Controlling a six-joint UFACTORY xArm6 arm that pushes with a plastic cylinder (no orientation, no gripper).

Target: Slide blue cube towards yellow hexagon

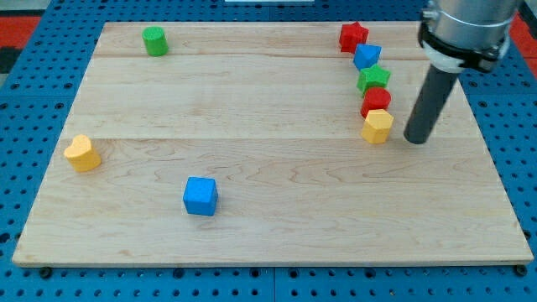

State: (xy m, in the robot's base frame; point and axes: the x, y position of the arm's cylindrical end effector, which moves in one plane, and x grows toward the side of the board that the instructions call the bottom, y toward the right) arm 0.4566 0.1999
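Observation:
The blue cube point(200, 196) lies on the wooden board at the view's lower left of centre. The yellow hexagon point(377, 126) sits at the view's right, at the bottom end of a column of blocks. My tip point(417, 140) rests on the board just to the right of the yellow hexagon, a small gap apart. It is far to the right of the blue cube.
Above the yellow hexagon stand a red block point(376, 101), a green star point(373, 80), a second blue block point(367, 56) and a red star point(353, 36). A green cylinder point(154, 40) is at the top left. A yellow heart point(82, 153) is near the left edge.

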